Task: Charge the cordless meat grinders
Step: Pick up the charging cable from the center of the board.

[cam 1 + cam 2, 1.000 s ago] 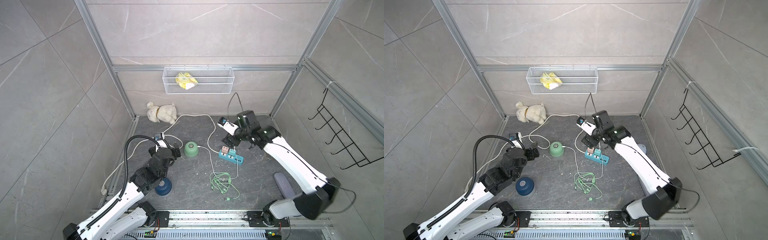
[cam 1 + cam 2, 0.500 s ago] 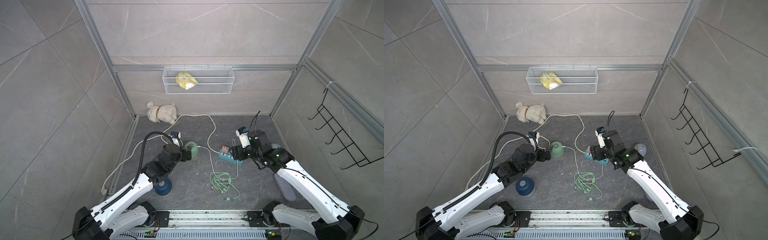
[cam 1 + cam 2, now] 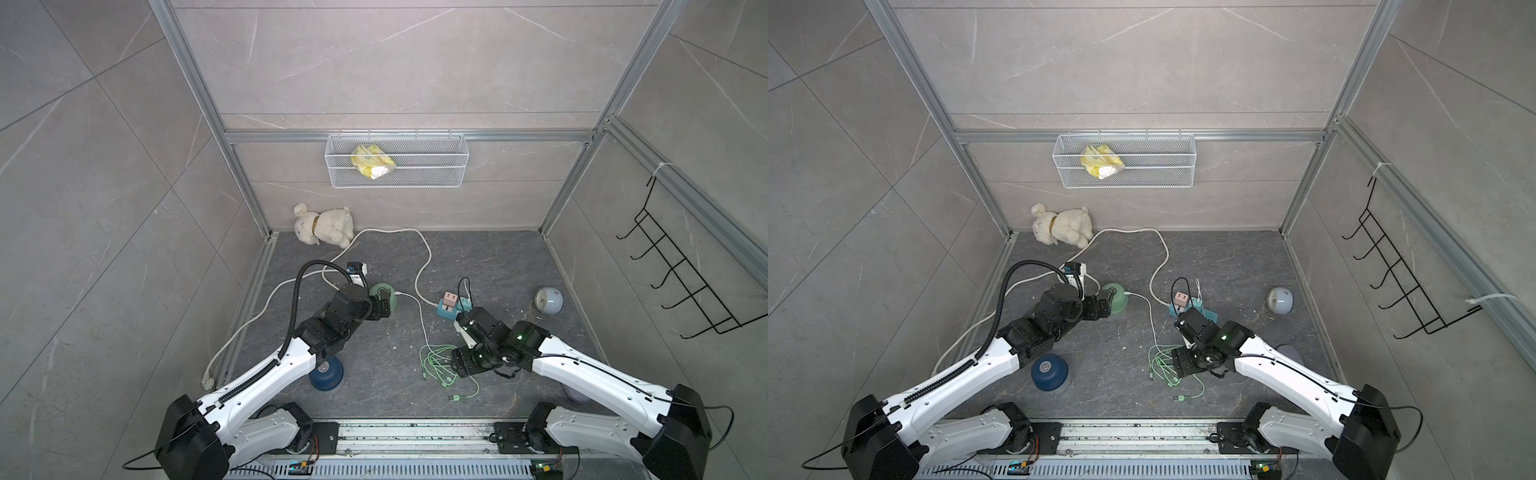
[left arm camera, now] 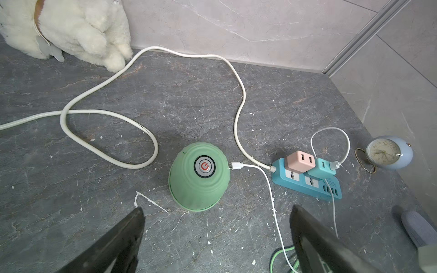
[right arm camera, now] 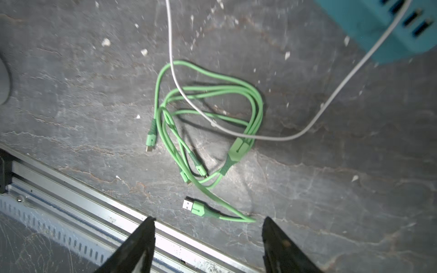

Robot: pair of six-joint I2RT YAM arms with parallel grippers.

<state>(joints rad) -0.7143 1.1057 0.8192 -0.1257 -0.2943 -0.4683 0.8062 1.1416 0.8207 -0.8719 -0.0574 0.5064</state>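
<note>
Left fingers (image 4: 123,236) spread, empty; mint grinder (image 4: 199,176) just ahead, already cabled. Right fingers (image 5: 139,243) apart, holding nothing, green cable (image 5: 237,146) beyond their tips, probably for the uncabled navy grinder (image 3: 1047,372) behind the left fingers.

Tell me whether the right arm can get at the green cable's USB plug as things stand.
Probably yes: the right arm's open jaws point toward the USB plug, which lies uncovered with nothing between them.

Red power sign (image 4: 204,166) on mint grinder (image 4: 199,186)
</note>
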